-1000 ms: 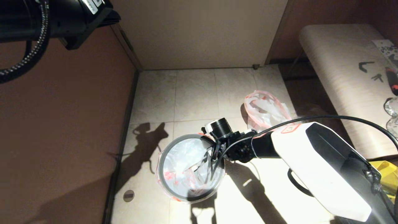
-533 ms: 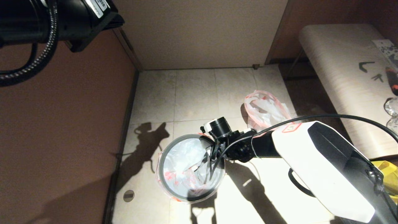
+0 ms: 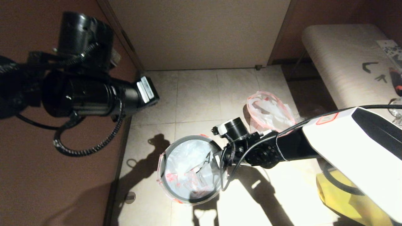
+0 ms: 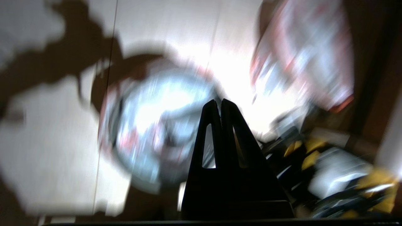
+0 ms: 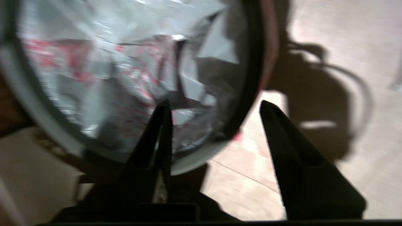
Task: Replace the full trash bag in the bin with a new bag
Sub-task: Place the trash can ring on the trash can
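On the tiled floor (image 3: 194, 94), right gripper (image 5: 215, 106) fingers wide over the bin (image 3: 176, 196); left gripper (image 4: 219, 103) fingers closed.

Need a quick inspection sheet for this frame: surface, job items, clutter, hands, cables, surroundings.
Surface: pale tiled floor, strongly lit with hard shadows.
Job's things: bin upright on the floor, new bag lining it, hem folded over the rim; full trash bag standing on the floor beyond it, apart.
Clutter: yellow bag under the right arm.
Hands: right hand open at the bin's rim, holding nothing; left hand shut, empty, raised above the floor.
Cables: black cable along the right arm; corrugated hose looping under the left arm.
Surroundings: brown wall on the left, pale bench on the right.
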